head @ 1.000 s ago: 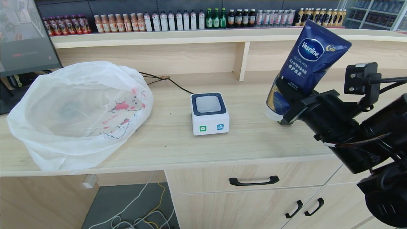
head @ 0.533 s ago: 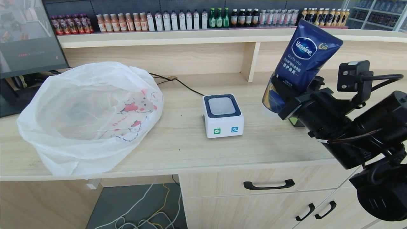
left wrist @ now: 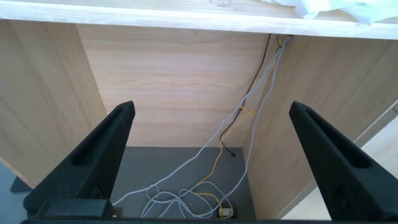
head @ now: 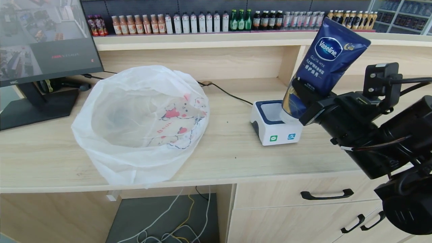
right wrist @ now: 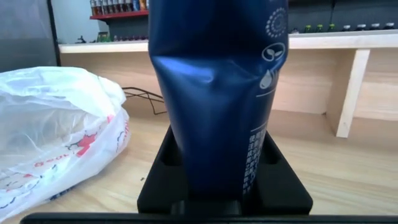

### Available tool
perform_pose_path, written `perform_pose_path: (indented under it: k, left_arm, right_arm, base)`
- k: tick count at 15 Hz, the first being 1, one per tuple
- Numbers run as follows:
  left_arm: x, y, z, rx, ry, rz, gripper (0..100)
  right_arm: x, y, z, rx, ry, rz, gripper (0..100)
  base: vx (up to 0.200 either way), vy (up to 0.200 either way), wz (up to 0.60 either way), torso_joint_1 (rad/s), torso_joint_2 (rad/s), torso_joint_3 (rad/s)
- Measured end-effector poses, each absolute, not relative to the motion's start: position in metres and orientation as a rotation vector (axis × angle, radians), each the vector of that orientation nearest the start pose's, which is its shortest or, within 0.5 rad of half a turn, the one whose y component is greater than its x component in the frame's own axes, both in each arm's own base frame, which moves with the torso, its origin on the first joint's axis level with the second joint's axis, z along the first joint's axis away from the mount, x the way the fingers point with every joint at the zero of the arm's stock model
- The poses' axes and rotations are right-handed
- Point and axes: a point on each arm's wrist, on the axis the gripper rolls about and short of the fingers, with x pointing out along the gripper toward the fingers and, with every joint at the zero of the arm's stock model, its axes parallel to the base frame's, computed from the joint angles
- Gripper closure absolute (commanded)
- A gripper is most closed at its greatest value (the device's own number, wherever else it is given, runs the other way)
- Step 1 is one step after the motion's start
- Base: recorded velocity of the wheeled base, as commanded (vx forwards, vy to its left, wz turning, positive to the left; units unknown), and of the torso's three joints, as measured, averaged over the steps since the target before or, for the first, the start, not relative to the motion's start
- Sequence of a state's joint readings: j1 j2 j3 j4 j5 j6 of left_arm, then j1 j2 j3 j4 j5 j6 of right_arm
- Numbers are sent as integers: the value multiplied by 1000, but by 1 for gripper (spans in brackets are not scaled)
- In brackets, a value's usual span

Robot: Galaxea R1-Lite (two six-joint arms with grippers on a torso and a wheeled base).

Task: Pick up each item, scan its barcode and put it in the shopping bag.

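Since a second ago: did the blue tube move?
Yes: blue tube moved left toward the scanner. Its lower end now overlaps the scanner's top; earlier it was clear of it.

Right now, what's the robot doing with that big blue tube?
The robot's right tool is shut on the blue tube. It holds the tube nearly upright, with the lower end just over the white scanner on the counter, as if to scan its barcode. The open plastic bag sits on the counter to the left, and the tube is not in it yet. The left tool hangs open below the counter, holding nothing.
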State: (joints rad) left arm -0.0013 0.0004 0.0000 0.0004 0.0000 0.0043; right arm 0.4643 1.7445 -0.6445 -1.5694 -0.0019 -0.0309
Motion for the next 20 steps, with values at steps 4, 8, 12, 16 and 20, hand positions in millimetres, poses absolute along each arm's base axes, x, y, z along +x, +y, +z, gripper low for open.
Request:
perform_pose_path:
  k: [4,8,12,16,20]
  left_arm:
    - [-23,0,75,4,0,0,0]
    - [-23,0,75,4,0,0,0]
    - [-23,0,75,4,0,0,0]
    - [-23,0,75,4,0,0,0]
    - [-23,0,75,4,0,0,0]
  right_arm:
    - [254,127,224,99,-475,394,100]
    - [243,137,235,199,-492,391,100]
    - [244,163,256,458,-439,426,100]
    - [251,175,252,644,-364,452,100]
    - [259,186,241,760,-304,456,100]
  base:
    - [0,0,0,0,0,0]
    - [0,0,0,0,0,0]
    - [0,0,0,0,0,0]
    - [0,0,0,0,0,0]
    - [0,0,0,0,0,0]
